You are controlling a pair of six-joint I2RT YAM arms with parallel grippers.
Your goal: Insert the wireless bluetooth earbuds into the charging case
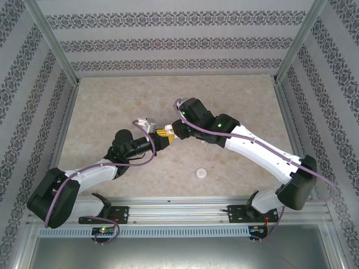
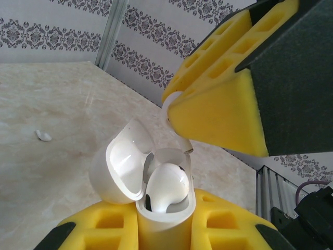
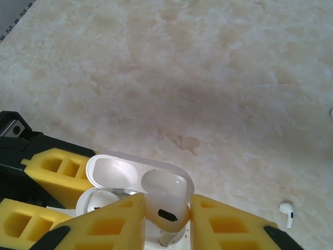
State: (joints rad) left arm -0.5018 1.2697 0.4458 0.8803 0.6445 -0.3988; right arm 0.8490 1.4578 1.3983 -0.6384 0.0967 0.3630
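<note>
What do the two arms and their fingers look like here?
Both the left arm and the right arm have white shells between bulky black joints, with a purple cable running along each. Small green lights glow near the right arm's wrist. The fingers are yellow blocks with rectangular hollows, backed by black plates.

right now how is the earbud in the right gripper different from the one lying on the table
The held earbud is pinched between the yellow pads of the right gripper; the loose earbud lies on the table, touched by nothing. The held earbud is right by the open charging case; the loose earbud lies well apart from it. Both are white with a small dark mark.
</note>
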